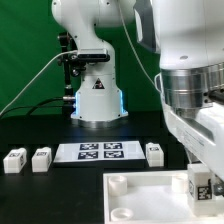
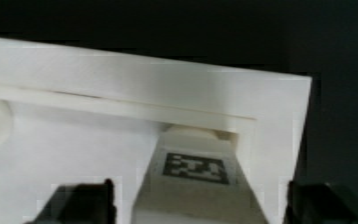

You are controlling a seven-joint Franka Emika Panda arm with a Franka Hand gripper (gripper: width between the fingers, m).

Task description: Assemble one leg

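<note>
— Has the gripper (image 2: 202,195) got hold of anything?
— No. Its jaws are open, with gaps either side of the leg (image 2: 195,166) standing between them on the white panel (image 2: 105,90).

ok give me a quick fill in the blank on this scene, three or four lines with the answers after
1. On the exterior view's left of the marker board lie ___ legs.
2. The marker board carries ___ black tags.
3. In the wrist view the tagged leg stands between the jaws, untouched, because they are ___.
4. Another leg lies just off the marker board's ___ end in the exterior view.

Missing words: two; four; open; right
</note>
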